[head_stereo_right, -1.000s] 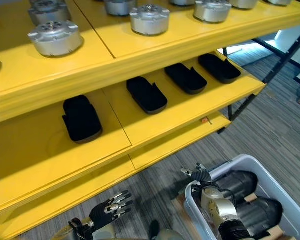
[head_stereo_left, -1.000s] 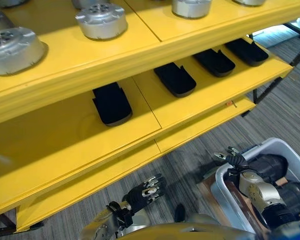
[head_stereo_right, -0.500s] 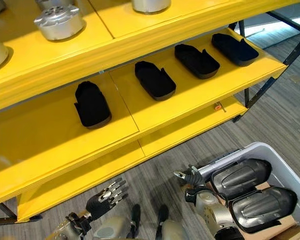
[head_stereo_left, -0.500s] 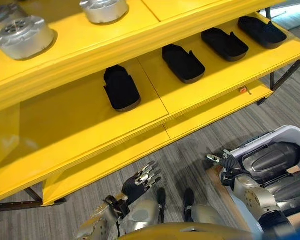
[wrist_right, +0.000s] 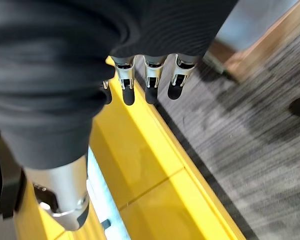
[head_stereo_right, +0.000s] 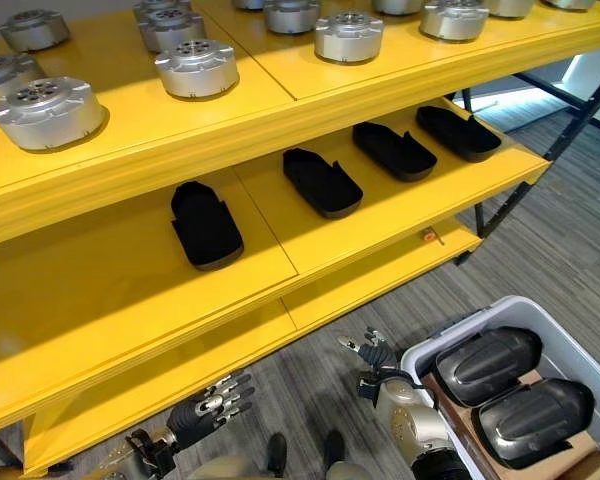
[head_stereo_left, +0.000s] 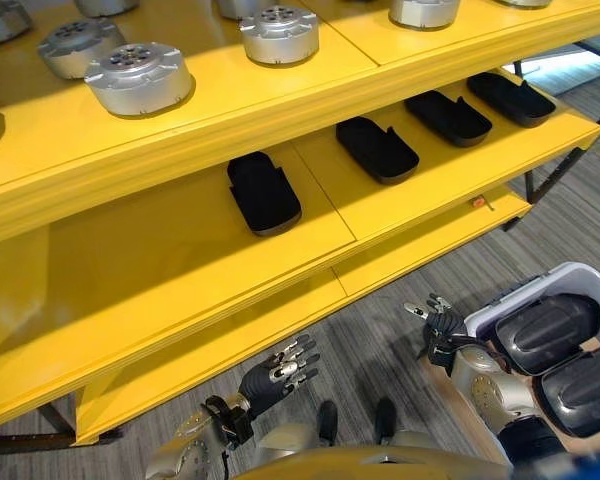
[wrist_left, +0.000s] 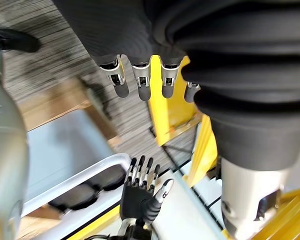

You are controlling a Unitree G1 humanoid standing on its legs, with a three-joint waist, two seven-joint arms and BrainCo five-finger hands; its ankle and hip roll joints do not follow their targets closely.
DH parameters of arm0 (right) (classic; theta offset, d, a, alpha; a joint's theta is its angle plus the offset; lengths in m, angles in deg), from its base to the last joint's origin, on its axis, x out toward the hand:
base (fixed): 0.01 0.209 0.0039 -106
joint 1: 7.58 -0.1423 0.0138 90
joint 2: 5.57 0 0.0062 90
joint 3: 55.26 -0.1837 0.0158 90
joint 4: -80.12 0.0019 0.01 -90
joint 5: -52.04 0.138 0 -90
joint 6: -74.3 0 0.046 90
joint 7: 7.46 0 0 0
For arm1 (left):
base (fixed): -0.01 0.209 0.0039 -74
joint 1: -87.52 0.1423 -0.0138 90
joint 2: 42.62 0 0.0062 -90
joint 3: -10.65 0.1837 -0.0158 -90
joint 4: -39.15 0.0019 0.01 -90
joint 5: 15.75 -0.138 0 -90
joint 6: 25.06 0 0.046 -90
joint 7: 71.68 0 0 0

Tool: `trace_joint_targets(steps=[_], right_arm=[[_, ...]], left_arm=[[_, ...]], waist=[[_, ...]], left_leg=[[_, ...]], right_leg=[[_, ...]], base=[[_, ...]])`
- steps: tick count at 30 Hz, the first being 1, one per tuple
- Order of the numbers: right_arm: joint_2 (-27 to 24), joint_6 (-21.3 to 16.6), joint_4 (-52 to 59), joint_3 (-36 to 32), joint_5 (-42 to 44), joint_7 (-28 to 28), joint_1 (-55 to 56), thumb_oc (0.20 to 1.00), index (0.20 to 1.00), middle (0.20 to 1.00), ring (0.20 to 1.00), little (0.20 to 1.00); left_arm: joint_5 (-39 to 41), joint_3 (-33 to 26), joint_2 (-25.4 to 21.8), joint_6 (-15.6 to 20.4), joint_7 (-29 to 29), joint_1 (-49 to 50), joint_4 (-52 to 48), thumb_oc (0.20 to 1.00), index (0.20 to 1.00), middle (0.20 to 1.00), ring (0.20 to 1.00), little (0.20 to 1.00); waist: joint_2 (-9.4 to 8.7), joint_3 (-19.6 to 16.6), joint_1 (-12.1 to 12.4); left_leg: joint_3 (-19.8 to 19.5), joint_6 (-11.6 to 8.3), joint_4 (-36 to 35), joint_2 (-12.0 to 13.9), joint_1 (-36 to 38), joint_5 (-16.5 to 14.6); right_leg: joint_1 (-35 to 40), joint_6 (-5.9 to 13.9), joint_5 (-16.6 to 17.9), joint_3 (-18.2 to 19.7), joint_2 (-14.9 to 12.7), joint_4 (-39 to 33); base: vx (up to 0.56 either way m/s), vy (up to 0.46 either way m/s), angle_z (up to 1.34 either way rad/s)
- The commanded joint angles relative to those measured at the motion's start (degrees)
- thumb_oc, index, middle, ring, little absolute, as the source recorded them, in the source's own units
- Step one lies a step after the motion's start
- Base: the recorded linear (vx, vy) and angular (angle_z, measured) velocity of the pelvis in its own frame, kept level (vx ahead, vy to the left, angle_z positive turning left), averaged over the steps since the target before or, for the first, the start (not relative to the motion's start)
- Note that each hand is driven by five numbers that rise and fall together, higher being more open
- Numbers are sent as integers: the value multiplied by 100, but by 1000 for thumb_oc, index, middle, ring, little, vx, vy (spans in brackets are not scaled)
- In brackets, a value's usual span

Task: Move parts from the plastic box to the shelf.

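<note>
While both hands hang spread and empty, glossy rounded dark parts fill the plastic box.

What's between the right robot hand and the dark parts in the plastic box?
Just the plastic box's pale rim, in the right eye view. The right robot hand hangs outside it, apart from the nearest dark part.

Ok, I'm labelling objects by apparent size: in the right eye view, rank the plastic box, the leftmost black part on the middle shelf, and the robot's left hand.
1. plastic box, clearly largest.
2. leftmost black part.
3. left hand, though nearness to the camera makes its rank against the part unsure.
</note>
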Motion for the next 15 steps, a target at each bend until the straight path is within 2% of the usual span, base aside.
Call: trace_joint_targets(steps=[1, 2, 4, 8, 10, 12, 13, 15], right_arm=[[-70, -131, 109, 34, -75, -39, -373, 1000, 1000, 1000, 1000, 1000], [-41, -55, 68, 30, 132, -7, -385, 1000, 1000, 1000, 1000, 1000], [57, -182, -26, -54, 259, -156, -315, 1000, 1000, 1000, 1000, 1000], [107, -391, -136, -316, 172, -289, -280, 1000, 1000, 1000, 1000, 1000], [154, -425, -222, -456, 99, -286, -315, 1000, 1000, 1000, 1000, 1000], [188, -437, -251, -514, -22, -262, -338, 1000, 1000, 1000, 1000, 1000], [205, -407, -199, -542, -207, -148, -319, 1000, 1000, 1000, 1000, 1000], [207, -286, -163, -588, -160, -147, -267, 1000, 1000, 1000, 1000, 1000]], left_arm=[[43, 28, -24, 341, -84, 14, -358, 1000, 1000, 1000, 1000, 1000], [14, 63, -25, 456, -23, -3, -371, 1000, 1000, 1000, 1000, 1000], [-30, 102, -49, 559, 61, -106, -331, 1000, 1000, 1000, 1000, 1000], [-44, 102, -146, 666, 335, -248, -404, 1000, 1000, 1000, 1000, 1000], [-50, 42, -213, 839, 424, -279, -426, 1000, 1000, 1000, 1000, 1000], [-31, -46, -264, 839, 506, -271, -498, 1000, 1000, 1000, 1000, 1000], [-22, -178, -305, 863, 503, -246, -550, 1000, 1000, 1000, 1000, 1000], [-167, -218, -333, 957, 477, -206, -547, 1000, 1000, 1000, 1000, 1000]], waist=[[-167, 61, 184], [-183, 72, 206], [-193, 58, 113], [-194, 70, 23], [-203, 119, 42], [-223, 175, 79], [-283, 216, 159], [-360, 234, 153]], left_leg=[[-80, -368, 27, 502, 131, -508], [8, -352, 27, 510, 150, -533], [41, -263, 27, 525, 185, -573], [149, -190, 27, 595, 243, -585], [228, -188, 27, 644, 282, -595], [298, -218, 27, 714, 313, -607], [448, -278, 27, 829, 342, -601], [599, -320, 40, 947, 408, -634]], right_leg=[[312, 568, -63, -717, -317, 111], [317, 586, -72, -831, -361, 165], [279, 616, -164, -665, -434, 405], [224, 718, -188, -607, -660, 755], [199, 765, 8, -677, -851, 765], [147, 820, 244, -760, -1012, 663], [206, 898, 432, -984, -1151, 498], [250, 936, 481, -1038, -1183, 390]], base=[[-149, 45, -93], [-160, 9, -138], [-90, -45, -122], [-38, -98, -13], [-9, -182, -8], [15, -307, -54], [64, -486, -67], [149, -498, -112]])
